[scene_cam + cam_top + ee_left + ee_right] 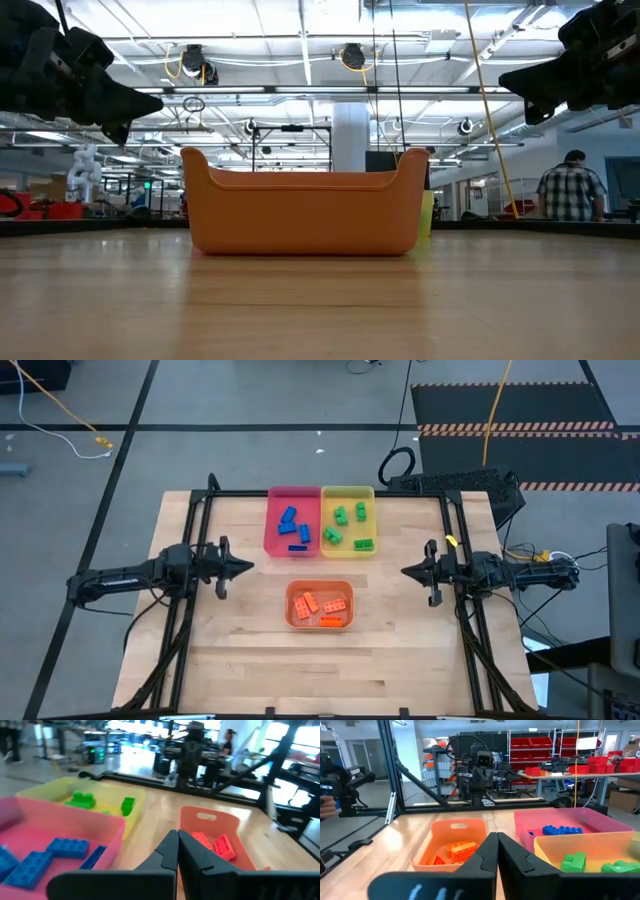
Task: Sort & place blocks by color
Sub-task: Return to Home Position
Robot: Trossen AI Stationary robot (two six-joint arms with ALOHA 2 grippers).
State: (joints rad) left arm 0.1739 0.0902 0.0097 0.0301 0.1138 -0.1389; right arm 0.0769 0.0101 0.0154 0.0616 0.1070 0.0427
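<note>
Orange tray (300, 215) — two behind; twelve blocks (288, 515).

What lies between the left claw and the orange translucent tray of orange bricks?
Nothing: in the high view, only bare light wooden tabletop separates the shut left claw from the orange translucent tray.

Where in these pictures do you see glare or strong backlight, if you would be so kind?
Low view: ceiling lamps backlight everything, so the left fingers and right fingers, raised at either side, show as dark shapes higher than the orange tray. Left wrist view: bright windows glare in the far room. High view: even light, no glare on the table.
</note>
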